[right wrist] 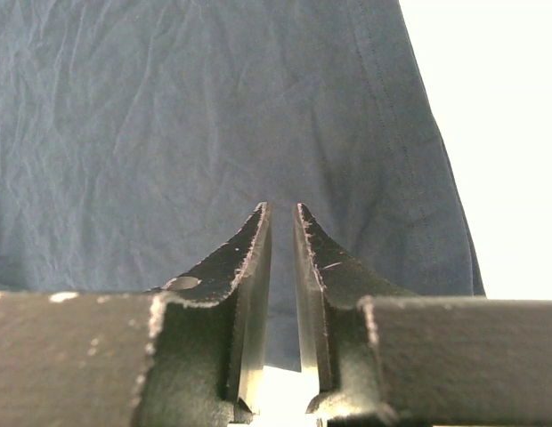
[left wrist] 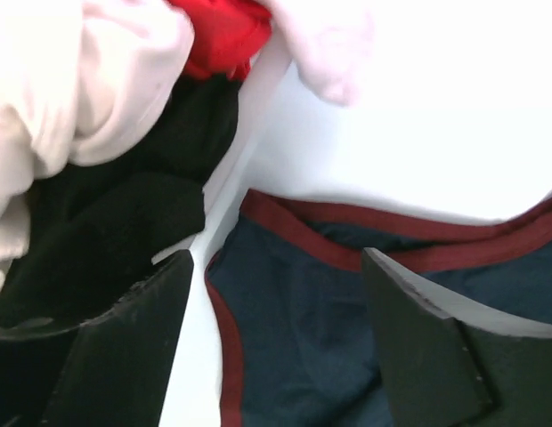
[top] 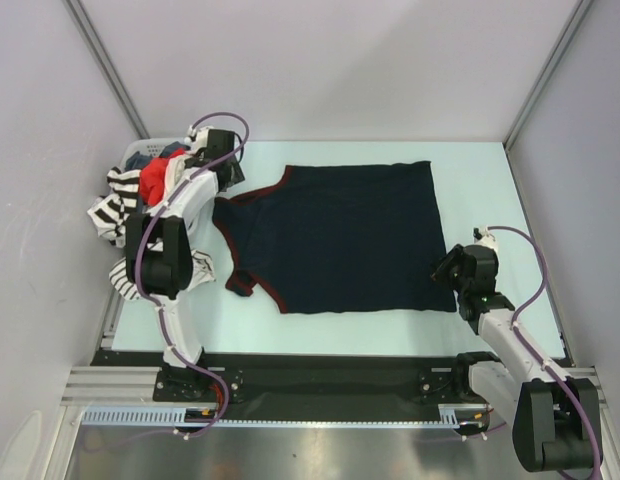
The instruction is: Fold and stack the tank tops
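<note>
The dark navy tank top (top: 340, 235) with maroon trim lies spread flat in the middle of the table. My left gripper (top: 226, 172) hovers at its far-left strap. In the left wrist view that strap (left wrist: 294, 320) lies on the table below the left gripper (left wrist: 276, 267), whose jaws stand wide open and hold nothing. My right gripper (top: 452, 268) is at the top's near-right corner. There the navy cloth (right wrist: 214, 116) fills the right wrist view beyond the right gripper (right wrist: 282, 209), whose jaws stand a narrow slit apart with nothing between them. A white thin-striped top (top: 198, 268) lies partly under the left arm.
A heap of clothes (top: 120, 205) sits at the table's left edge, with bold black-and-white stripes and a red piece (top: 155, 178), spilling from a white basket (top: 140, 150). Pale cloth (left wrist: 98, 80) and black cloth (left wrist: 125, 205) lie close to the left fingers. Grey walls enclose the table.
</note>
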You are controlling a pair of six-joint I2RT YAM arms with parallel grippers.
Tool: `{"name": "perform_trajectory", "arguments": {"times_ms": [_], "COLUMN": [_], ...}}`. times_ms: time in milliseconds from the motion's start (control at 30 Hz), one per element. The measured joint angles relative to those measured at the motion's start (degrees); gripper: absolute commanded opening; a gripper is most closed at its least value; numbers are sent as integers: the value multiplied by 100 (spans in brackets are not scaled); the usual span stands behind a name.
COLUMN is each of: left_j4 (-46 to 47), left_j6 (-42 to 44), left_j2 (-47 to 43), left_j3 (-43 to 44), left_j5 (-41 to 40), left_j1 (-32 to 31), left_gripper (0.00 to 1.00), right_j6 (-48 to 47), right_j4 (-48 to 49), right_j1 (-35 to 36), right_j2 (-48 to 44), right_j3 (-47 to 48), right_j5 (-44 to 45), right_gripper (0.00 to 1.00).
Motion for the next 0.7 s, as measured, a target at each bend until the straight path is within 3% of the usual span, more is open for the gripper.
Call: {"name": "perform_trajectory", "arguments": {"times_ms": [133, 267, 400, 700], "left_j4": [-63, 59, 205, 610], "left_j6": [-15, -11, -15, -173], "left_j2": [-59, -627, -1620, -4312], "left_j3": [-118, -979, -2004, -4100], "left_j5": [39, 284, 584, 1126], "left_j1": [0, -7, -109, -1239], "left_gripper": [85, 86, 89, 94], "right_j6": [4, 4, 37, 76], "right_j4": [2, -4, -46, -50], "right_j1": [0, 0, -26, -96], "right_j2": [15, 13, 11, -26], "right_j3": [0, 0, 0, 0], "right_j5": [-2, 26, 136, 79], "right_gripper": [30, 31, 29, 27]}}
